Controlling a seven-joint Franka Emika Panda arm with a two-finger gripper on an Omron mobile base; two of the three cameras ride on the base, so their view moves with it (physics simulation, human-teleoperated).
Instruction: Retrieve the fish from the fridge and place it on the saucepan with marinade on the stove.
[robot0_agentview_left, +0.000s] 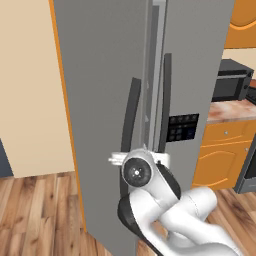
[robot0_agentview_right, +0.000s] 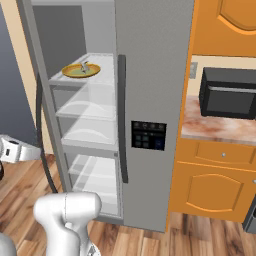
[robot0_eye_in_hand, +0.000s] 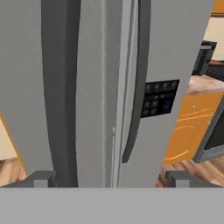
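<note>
Left base view first: we're parked right in front of the fridge, and our tool sits level with the left door's dark handle, with the arm's wrist blocking the fingertips. The microwave sits on the worktop to the right of the fridge.

Right base view: the fridge's left door is swung open, so the white shelves are exposed. The fish lies on a yellow plate on the upper shelf, well inside the fridge and nowhere near our tool yet. Looks like the door is open wide enough to reach in.

Hand view: we're looking along the fridge front, the dark handle running up just inside the left fingertip. The jaws stand wide apart with nothing between them touching, so the tool is released, probably because the handle's job is done. Our guess for the next step is reaching for that upper shelf.
</note>
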